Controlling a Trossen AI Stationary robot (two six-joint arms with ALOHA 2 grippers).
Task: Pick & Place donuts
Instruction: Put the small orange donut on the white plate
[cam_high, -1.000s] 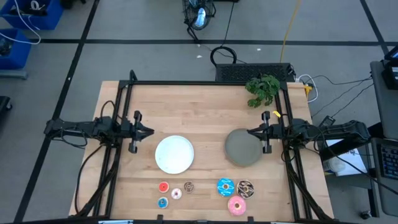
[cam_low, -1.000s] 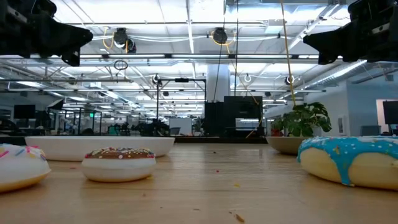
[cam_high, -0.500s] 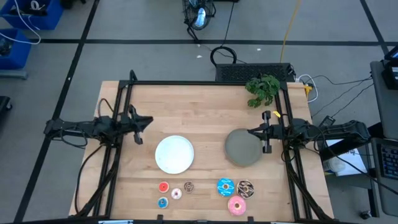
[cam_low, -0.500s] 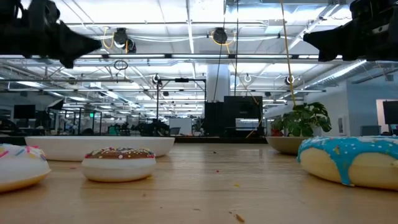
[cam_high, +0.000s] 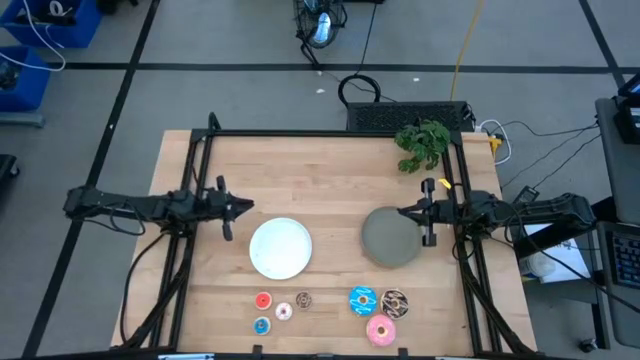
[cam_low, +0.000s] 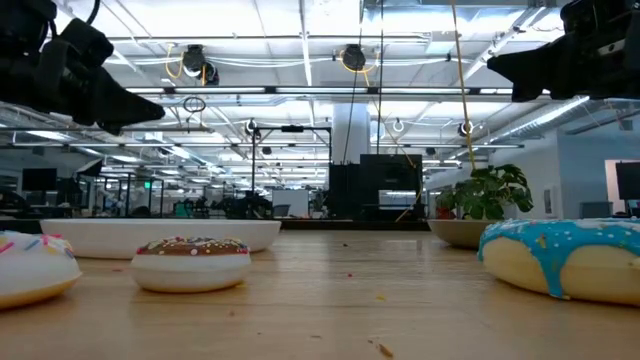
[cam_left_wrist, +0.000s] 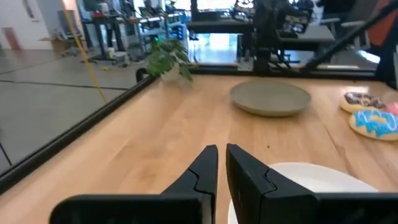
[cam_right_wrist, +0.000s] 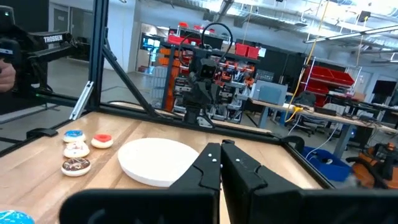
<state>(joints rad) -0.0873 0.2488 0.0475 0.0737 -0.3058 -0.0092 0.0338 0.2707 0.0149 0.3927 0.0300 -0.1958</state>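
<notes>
Seven toy donuts lie flat near the table's near edge: tiny red (cam_high: 263, 300), blue (cam_high: 262, 325), pink-white (cam_high: 283, 312) and brown (cam_high: 304, 298), then larger blue (cam_high: 362, 299), brown sprinkled (cam_high: 394, 302) and pink (cam_high: 380, 329). My left gripper (cam_high: 246, 207) hovers, shut, just left of the white plate (cam_high: 281, 247), tipped downward (cam_low: 150, 106). My right gripper (cam_high: 401, 212) hovers, shut, over the far right part of the grey plate (cam_high: 392, 238). Neither touches anything.
A green plant (cam_high: 424, 142) sits at the far right corner. Black frame rails (cam_high: 320, 134) run along the table's far edge and sides. Bare wood lies between the plates and the far rail.
My left gripper has rolled about its own axis, tipped its fingers downward and reached a little toward the white plate. The right arm, plates and donuts have stayed still.
</notes>
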